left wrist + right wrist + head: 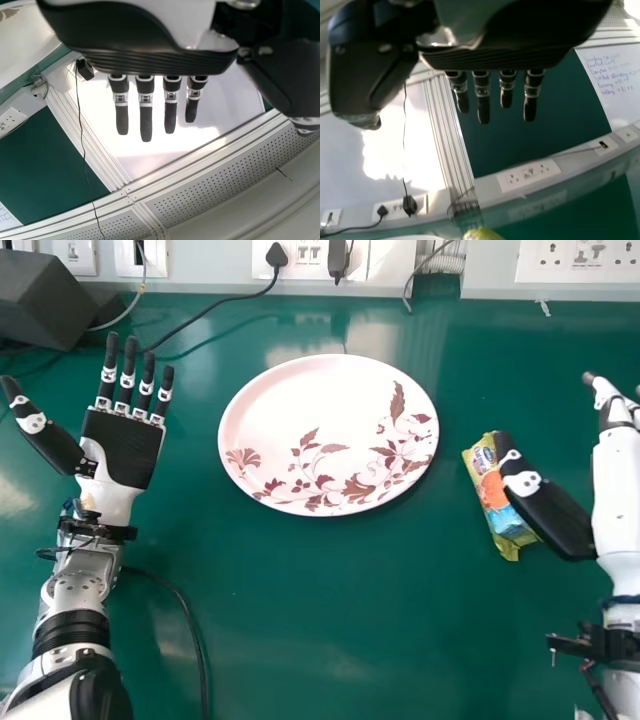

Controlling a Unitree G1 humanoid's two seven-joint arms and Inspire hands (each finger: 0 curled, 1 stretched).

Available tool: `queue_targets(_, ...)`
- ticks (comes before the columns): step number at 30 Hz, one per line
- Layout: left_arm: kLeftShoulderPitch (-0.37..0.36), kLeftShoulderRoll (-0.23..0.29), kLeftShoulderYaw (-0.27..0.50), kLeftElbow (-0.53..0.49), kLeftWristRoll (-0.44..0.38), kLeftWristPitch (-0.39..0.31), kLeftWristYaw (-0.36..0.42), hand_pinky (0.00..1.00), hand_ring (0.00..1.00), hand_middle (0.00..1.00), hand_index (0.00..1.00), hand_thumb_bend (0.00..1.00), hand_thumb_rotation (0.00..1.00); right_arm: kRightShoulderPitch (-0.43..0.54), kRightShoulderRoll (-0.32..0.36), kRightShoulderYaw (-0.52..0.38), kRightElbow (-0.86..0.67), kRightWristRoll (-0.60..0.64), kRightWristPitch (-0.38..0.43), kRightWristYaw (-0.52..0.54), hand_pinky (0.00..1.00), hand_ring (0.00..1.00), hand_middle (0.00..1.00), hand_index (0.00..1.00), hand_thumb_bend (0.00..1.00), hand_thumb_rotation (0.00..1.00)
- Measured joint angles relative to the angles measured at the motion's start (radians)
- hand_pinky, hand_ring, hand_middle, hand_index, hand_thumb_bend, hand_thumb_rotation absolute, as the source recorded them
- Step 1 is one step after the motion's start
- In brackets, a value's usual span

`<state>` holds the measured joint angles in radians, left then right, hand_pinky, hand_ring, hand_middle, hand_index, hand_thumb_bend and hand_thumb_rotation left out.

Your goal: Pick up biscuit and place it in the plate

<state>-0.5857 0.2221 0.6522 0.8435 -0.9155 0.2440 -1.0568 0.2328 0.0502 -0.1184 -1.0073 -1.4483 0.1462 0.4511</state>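
In the head view, a round pinkish-white plate with reddish leaf patterns sits toward the far side of a green table. The biscuit packet, yellow with orange and blue, lies on the table to the right of the plate, apart from it, slanting so that its near end points a little to the right. The right hand is just right of the packet, its thumb overlapping the packet in sight; whether they touch, I cannot tell. The left hand is left of the plate, well apart from it, fingers straight toward the far side and slightly spread, thumb out to the left, holding nothing. A dark box stands at the far left, and wall sockets line the far edge. In the left wrist view, the left hand has its straight fingers parted and its thumb well away from them, beyond the plate's rim. In the right wrist view, the right hand's fingers are straight with gaps between, the thumb apart, clamped on nothing; one end of the packet shows near the plate's pale rim.
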Motion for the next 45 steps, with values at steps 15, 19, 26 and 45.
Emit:
queue_targets(15, 0.000, -0.001, 0.000, 0.000, 0.000, -0.008, 0.000, 0.90, 0.85, 0.95, 0.97, 1.00, 0.70, -0.106, -0.018, -0.015, 0.054, -0.073, 0.005, 0.180, 0.87, 0.92, 0.93, 1.00, 0.95, 0.69)
queue_targets(19, 0.001, -0.003, 0.000, -0.003, 0.001, -0.014, 0.001, 0.91, 0.88, 0.96, 0.97, 1.00, 0.69, -0.124, -0.025, -0.017, 0.075, -0.081, 0.006, 0.212, 0.87, 0.92, 0.94, 1.00, 1.00, 0.72)
queue_targets(26, 0.009, -0.014, 0.002, -0.028, -0.002, -0.011, 0.016, 0.94, 0.91, 0.96, 0.98, 1.00, 0.67, -0.147, -0.037, -0.019, 0.094, -0.094, 0.018, 0.280, 0.90, 0.95, 0.96, 1.00, 1.00, 0.70)
queue_targets(45, 0.018, -0.024, 0.003, -0.056, -0.008, 0.000, 0.041, 0.96, 0.90, 0.96, 0.98, 1.00, 0.64, -0.181, -0.073, -0.028, 0.161, -0.104, 0.055, 0.347, 0.93, 1.00, 0.98, 1.00, 1.00, 0.71)
